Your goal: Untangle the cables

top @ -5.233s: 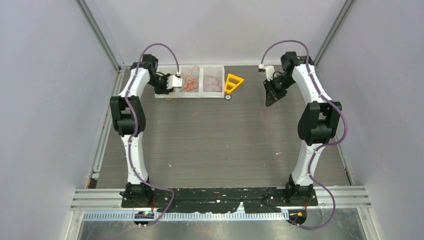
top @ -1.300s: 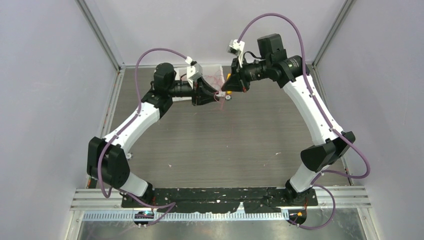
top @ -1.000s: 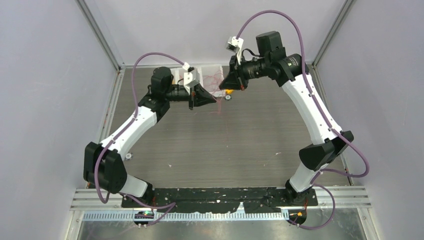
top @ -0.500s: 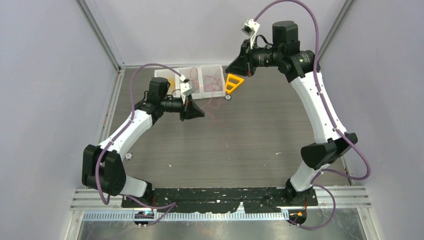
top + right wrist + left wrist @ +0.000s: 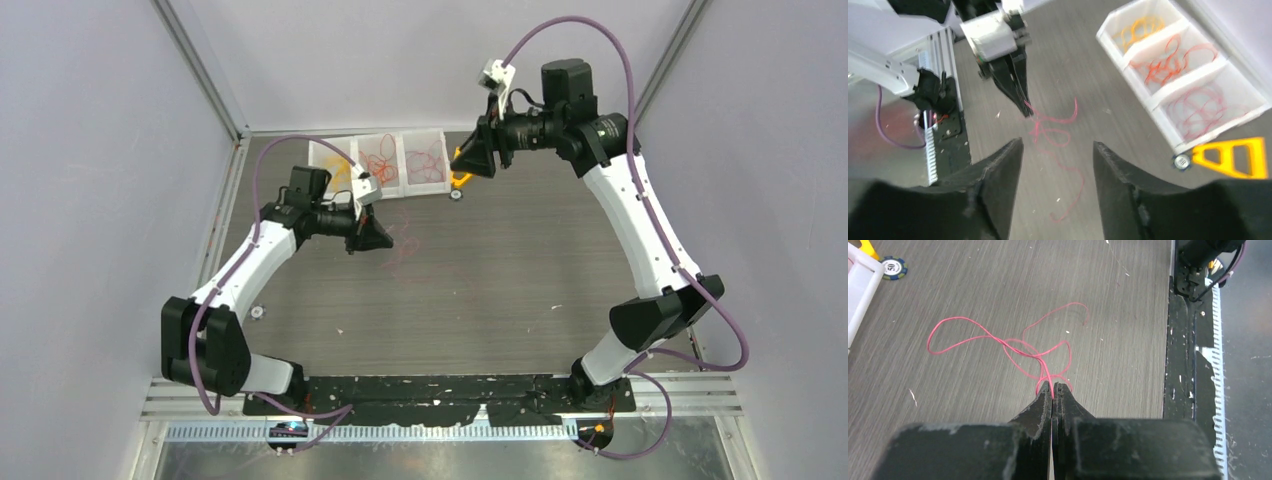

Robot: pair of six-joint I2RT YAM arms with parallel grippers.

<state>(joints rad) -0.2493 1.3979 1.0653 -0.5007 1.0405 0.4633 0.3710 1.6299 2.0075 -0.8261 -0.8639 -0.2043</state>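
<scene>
A thin red cable (image 5: 1013,342) hangs in loose loops over the wooden table, one end pinched in my left gripper (image 5: 1053,386), which is shut on it. From above, the left gripper (image 5: 385,240) sits left of centre and the red cable (image 5: 405,252) trails from its tip. My right gripper (image 5: 1058,142) is open and empty, held high over the red cable (image 5: 1053,132). In the top view the right gripper (image 5: 458,165) hangs by the tray. More cables lie sorted in the tray: orange-yellow (image 5: 1138,27), orange-red (image 5: 1168,60) and red (image 5: 1203,107).
The white three-compartment tray (image 5: 401,160) stands at the back of the table. A yellow plastic triangle (image 5: 1235,157) and a small poker chip (image 5: 1181,161) lie just right of it. The black base rail (image 5: 1180,390) runs along the near edge.
My left gripper has drawn back to the left and nearer, dragging the red cable out over the table. The right gripper has opened, let the cable go and lifted back.
</scene>
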